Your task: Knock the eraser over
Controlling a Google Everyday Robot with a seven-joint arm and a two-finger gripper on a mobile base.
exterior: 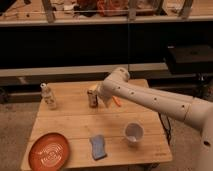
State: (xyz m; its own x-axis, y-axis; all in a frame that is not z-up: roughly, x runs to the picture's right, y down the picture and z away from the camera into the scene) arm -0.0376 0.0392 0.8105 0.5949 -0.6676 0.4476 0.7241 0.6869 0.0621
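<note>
The eraser (92,97) is a small dark block with a reddish-brown and white face. It stands upright on the wooden table (75,122) near its back middle. My gripper (102,94) is at the end of the white arm, above and just right of the eraser, not touching it yet. The arm's wrist hides most of the gripper.
A clear bottle (47,96) stands at the table's back left. An orange plate (49,151) lies at the front left, a blue-grey pad (98,146) at the front middle, and a white cup (133,133) to its right. A small orange object (116,101) lies under the arm.
</note>
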